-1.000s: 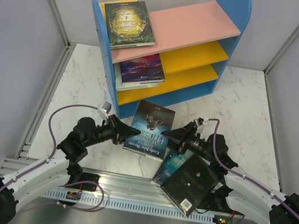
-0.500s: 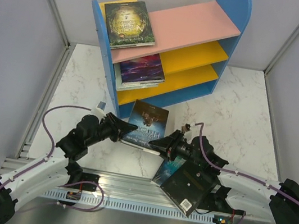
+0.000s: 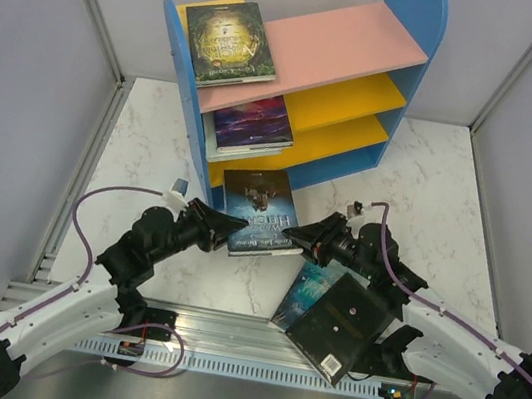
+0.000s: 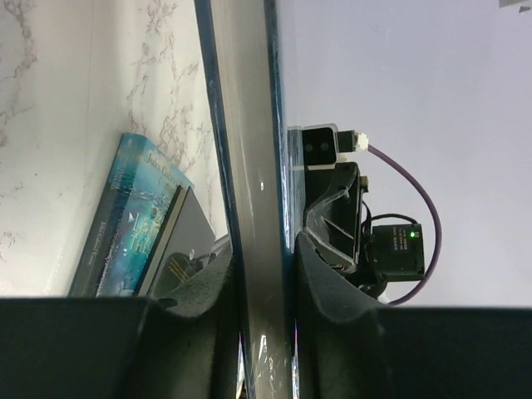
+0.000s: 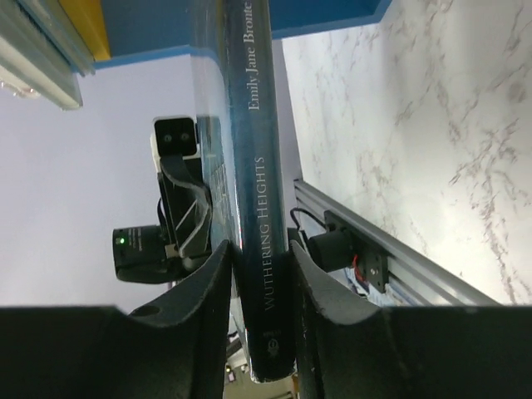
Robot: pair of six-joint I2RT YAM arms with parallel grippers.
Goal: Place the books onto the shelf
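A thin dark-blue book (image 3: pixel 257 214), spine lettered "Wuthering Heights", is held clamped between the left gripper (image 3: pixel 232 232) and right gripper (image 3: pixel 291 237).

Saw only part of the teal paperback (image 3: pixel 305 285) beneath the black paperback (image 3: pixel 341 329), only an edge of the yellow paperback (image 3: pixel 212 1) beneath the dark green paperback (image 3: pixel 229 43).

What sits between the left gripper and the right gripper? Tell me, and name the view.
The dark blue paperback book, clamped at opposite edges by the left gripper and right gripper; the top external view shows it.
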